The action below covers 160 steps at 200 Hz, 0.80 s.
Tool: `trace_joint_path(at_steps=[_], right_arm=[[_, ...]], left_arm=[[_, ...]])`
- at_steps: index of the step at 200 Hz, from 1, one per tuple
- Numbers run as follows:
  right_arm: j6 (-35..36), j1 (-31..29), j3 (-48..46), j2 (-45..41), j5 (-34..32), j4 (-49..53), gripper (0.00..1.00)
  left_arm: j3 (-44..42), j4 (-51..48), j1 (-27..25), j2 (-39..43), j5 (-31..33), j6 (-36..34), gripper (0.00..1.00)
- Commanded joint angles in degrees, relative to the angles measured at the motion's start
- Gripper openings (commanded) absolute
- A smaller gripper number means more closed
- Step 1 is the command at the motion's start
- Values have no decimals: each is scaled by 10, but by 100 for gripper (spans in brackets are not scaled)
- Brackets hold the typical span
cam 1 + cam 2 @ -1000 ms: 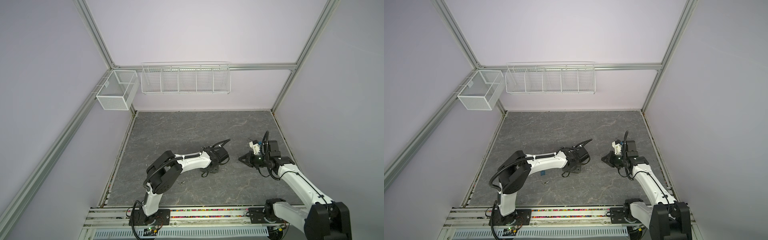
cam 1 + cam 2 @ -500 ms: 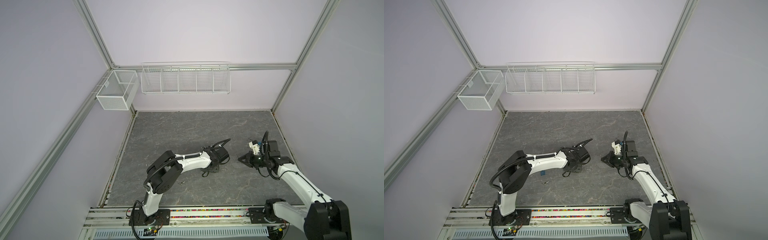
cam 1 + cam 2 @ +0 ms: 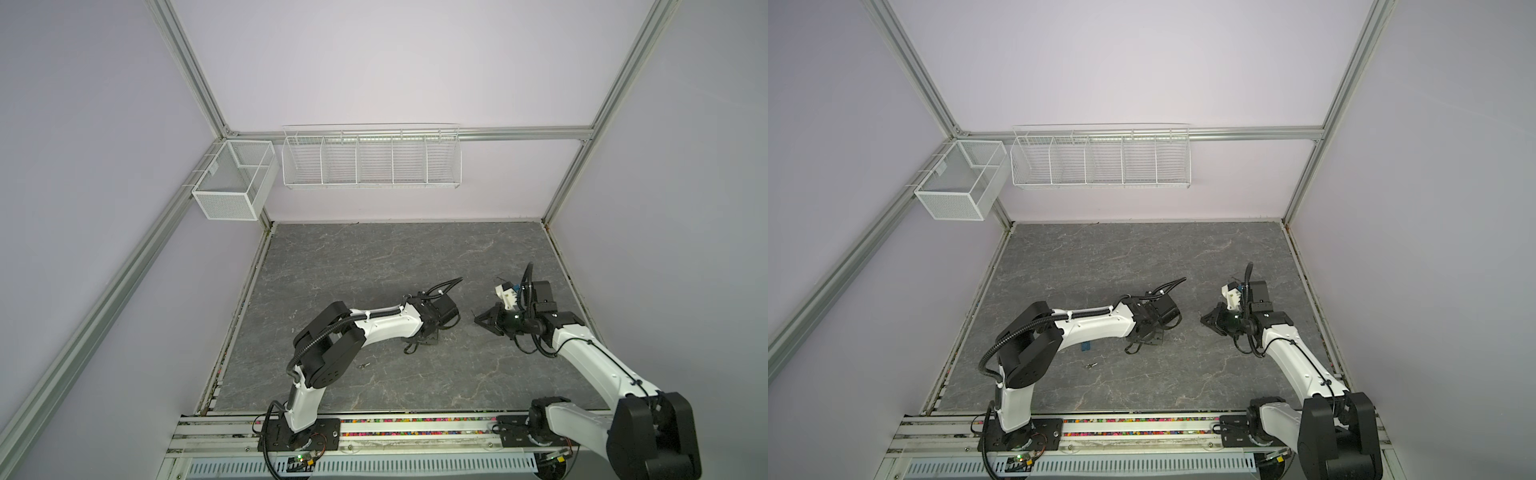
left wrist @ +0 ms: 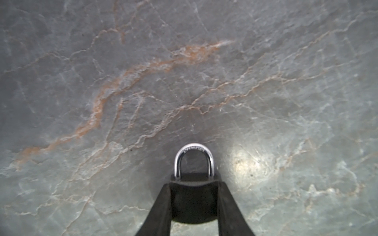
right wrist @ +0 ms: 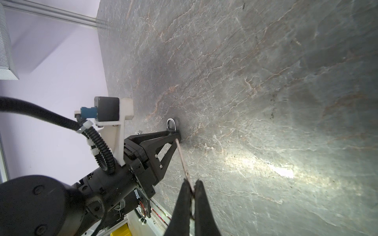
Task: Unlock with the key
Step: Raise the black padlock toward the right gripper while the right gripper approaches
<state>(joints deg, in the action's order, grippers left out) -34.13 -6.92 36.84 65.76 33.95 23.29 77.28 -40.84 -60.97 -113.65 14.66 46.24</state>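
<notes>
We are seeing a padlock (image 4: pixel 193 204) with a matt black body and a polished, mirror-bright metal shackle (image 4: pixel 194 151). The key (image 5: pixel 182 157) is looking like thin bare metal, the left pincer (image 4: pixel 194 185) like matt black plastic, and the surface (image 4: pixel 122 81) like veined grey stone, glinting faintly.

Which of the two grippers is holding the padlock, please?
The left gripper: its black fingers clamp the black padlock with the silver shackle, whereas the right gripper pinches the thin silver key.

Bare tabletop (image 3: pixel 395 257) across far half; mid-table, left gripper (image 4: pixel 194 183) on padlock (image 4: pixel 193 202); small metal piece (image 3: pixel 1091 365) front-left
</notes>
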Motion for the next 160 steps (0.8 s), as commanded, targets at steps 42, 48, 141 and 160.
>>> trace_joint_path(at_steps=[42,48,141,160], right_arm=[[25,-4,-4,-33,-4,41,6],[27,-5,-3,-34,-4,43,6],[-126,-230,-46,-134,-167,-151,6],[-166,-279,-59,-126,-201,-228,6]], left_arm=[[15,-29,1,78,58,14,0],[17,-27,1,88,58,14,0],[68,-14,3,230,131,92,0],[77,-18,4,244,145,105,0]])
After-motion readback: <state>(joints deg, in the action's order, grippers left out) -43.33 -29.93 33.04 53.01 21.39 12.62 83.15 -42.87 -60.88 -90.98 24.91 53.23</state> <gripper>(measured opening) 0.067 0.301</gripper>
